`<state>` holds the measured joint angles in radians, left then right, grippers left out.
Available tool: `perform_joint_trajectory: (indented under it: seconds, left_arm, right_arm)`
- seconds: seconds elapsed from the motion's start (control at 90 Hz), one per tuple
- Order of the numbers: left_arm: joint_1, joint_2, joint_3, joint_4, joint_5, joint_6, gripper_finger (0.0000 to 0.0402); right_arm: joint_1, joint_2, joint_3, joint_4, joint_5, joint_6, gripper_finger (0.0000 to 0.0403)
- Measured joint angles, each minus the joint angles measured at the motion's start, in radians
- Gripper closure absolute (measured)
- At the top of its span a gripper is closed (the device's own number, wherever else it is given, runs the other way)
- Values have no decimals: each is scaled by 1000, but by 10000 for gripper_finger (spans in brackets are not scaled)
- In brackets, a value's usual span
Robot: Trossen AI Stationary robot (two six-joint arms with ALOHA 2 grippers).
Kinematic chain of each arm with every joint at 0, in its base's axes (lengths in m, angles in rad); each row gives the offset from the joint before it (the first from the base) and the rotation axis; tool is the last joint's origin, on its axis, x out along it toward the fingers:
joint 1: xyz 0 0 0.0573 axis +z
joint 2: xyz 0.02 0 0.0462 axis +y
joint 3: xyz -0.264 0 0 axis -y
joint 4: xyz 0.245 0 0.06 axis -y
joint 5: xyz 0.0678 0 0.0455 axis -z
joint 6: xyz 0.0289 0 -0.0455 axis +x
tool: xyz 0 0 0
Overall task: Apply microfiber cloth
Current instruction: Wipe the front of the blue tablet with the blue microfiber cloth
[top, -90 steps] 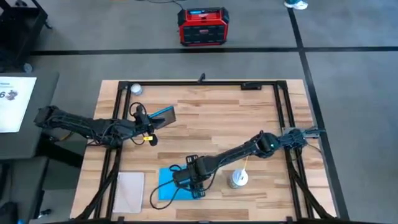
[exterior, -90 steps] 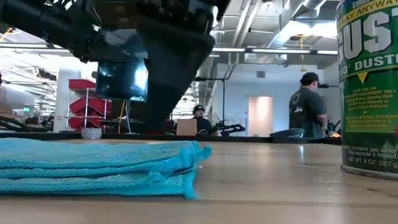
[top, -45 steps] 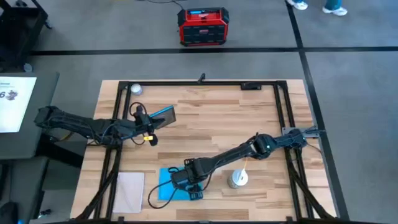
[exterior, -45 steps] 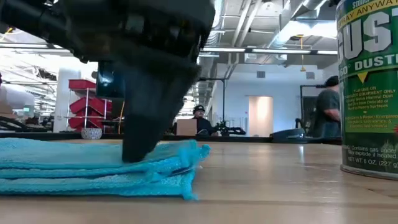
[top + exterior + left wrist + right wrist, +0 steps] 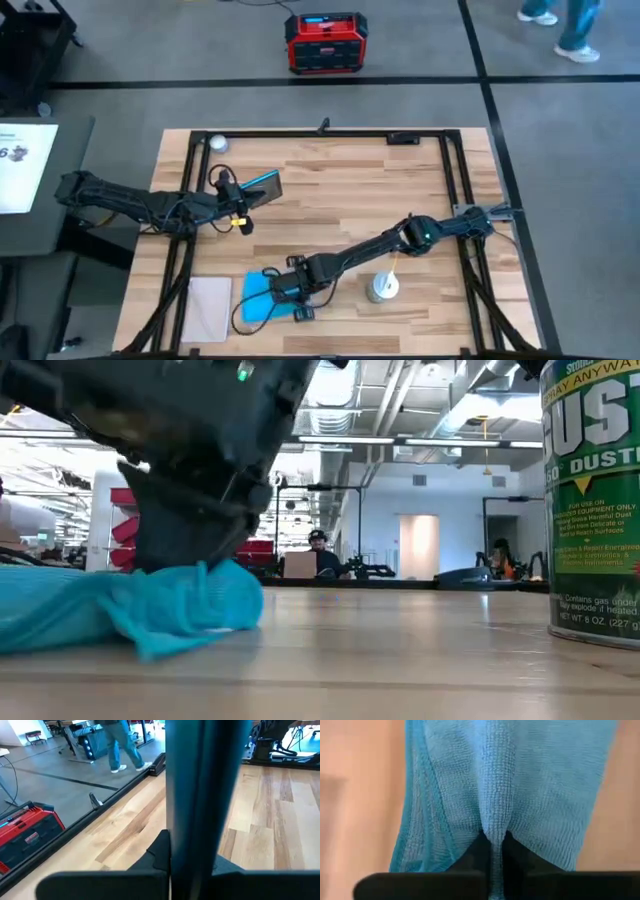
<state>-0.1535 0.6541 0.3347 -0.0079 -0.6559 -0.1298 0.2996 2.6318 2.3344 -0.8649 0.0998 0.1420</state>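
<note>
Right gripper [image 5: 492,851] pinched narrow on a ridge of the microfiber cloth [image 5: 520,785], bunched just beside the pale sheet [image 5: 207,307]; left gripper [image 5: 243,204] clamping the tablet [image 5: 205,795] edge-on.

Two dark arms work over one wooden counter [image 5: 350,200], each ending in one end effector: the left end effector [image 5: 243,224] and the right end effector [image 5: 284,296]. One sky-blue microfiber cloth [image 5: 258,297], one pale grey-white sheet [image 5: 208,308], one dark tablet [image 5: 262,187], one green-labelled duster can [image 5: 592,500], one small pale round thing at the far corner [image 5: 218,144] lie on it. One red box [image 5: 327,43] sits on the floor
</note>
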Motion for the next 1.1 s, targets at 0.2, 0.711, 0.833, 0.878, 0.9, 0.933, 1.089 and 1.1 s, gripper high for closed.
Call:
perform_joint_trajectory:
  seconds: [0.2,0.711,0.833,0.878,0.9,0.933,1.089,1.1]
  left_arm:
    - [0,0,0,2,24,-10,401]
    - [-2,0,0,7,49,-3,401]
    - [-2,0,0,6,49,-3,401]
    - [-3,0,0,6,49,-3,401]
    - [-3,0,0,7,49,-2,401]
    - [-3,0,0,7,49,3,401]
    - [-3,0,0,25,49,13,401]
    - [-3,0,0,25,49,13,401]
  right_arm:
    - [-47,6,-3,114,-153,18,400]
    - [-38,156,7,333,-772,133,402]
    - [-37,160,7,386,-794,131,397]
    - [-38,160,7,386,-788,132,399]
    - [-38,160,7,385,-781,132,400]
    - [-36,160,7,384,-759,130,401]
    - [-21,111,0,321,-570,38,402]
    - [-21,105,0,313,-557,31,402]
